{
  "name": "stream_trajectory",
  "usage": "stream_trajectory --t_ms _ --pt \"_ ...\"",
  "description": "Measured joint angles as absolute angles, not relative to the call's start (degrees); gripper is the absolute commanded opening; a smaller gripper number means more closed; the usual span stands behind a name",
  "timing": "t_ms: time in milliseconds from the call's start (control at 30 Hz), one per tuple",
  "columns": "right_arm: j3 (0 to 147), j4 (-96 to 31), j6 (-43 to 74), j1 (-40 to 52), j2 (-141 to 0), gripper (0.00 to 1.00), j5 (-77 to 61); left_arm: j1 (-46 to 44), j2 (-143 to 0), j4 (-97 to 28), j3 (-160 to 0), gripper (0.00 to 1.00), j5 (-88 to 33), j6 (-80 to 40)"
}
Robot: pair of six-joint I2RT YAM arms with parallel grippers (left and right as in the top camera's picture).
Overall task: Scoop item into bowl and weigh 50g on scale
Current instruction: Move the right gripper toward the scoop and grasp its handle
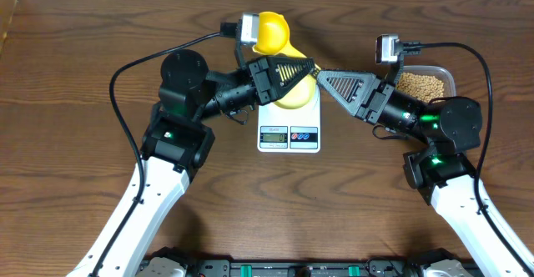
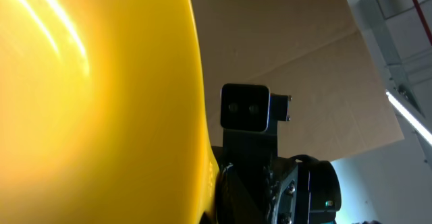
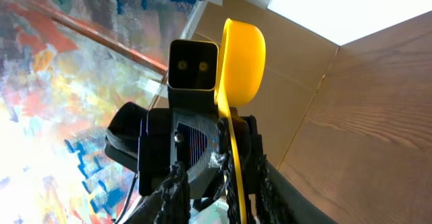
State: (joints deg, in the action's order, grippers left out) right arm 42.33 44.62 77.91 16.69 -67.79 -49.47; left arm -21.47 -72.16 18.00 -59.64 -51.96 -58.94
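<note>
My left gripper (image 1: 288, 70) is shut on the handle of a bright yellow scoop (image 1: 271, 31) and holds it above the far side of the white scale (image 1: 289, 135). The scoop fills the left half of the left wrist view (image 2: 94, 102) and hides the fingers there. The pale yellow bowl (image 1: 299, 100) sits on the scale, partly hidden under the left gripper. My right gripper (image 1: 324, 77) is at the handle's end. In the right wrist view its fingers (image 3: 226, 204) are spread on either side of the thin yellow handle (image 3: 233, 150). I cannot see any beans in the scoop.
A clear plastic tub (image 1: 449, 77) holding tan beans (image 1: 420, 83) stands at the back right, behind my right arm. Both grippers meet over the scale. Brown wooden table lies all round, and cardboard walls stand at its edges.
</note>
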Motion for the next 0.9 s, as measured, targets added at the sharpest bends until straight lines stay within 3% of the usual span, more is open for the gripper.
stream_trajectory --t_ms 900 --pt "42.3 44.6 79.6 16.7 -67.8 0.13 -49.5 -21.9 -72.2 18.0 -59.6 0.07 -52.6 -58.0"
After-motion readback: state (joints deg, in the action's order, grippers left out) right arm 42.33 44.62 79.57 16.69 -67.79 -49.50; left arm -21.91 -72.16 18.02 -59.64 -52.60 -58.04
